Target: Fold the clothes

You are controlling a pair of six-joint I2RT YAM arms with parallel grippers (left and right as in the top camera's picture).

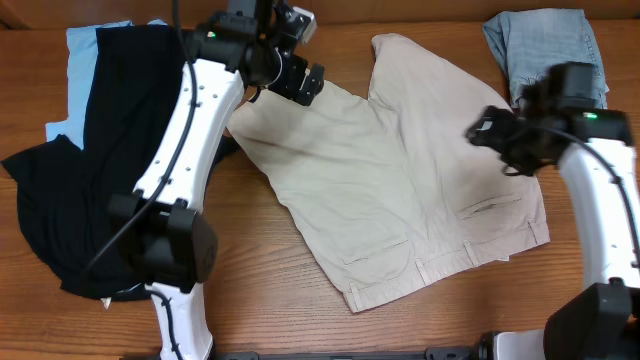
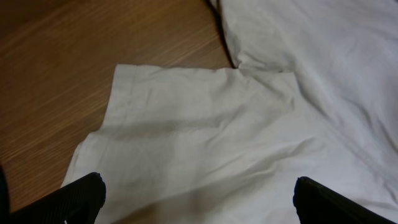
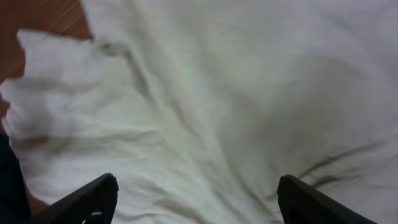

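The beige shorts [image 1: 400, 190] lie spread flat in the middle of the table, waistband toward the front right. My left gripper [image 1: 296, 82] hovers open above the far left leg hem; the left wrist view shows that hem [image 2: 205, 124] between my open fingers [image 2: 199, 198]. My right gripper [image 1: 497, 143] hovers open over the right edge of the shorts; the right wrist view shows wrinkled beige cloth [image 3: 205, 106] between my open fingers [image 3: 198, 198]. Neither gripper holds cloth.
A black garment [image 1: 95, 170] lies over a light blue one [image 1: 82, 60] at the left. A faded denim piece [image 1: 545, 45] lies at the far right corner. Bare wood table [image 1: 260, 290] shows along the front.
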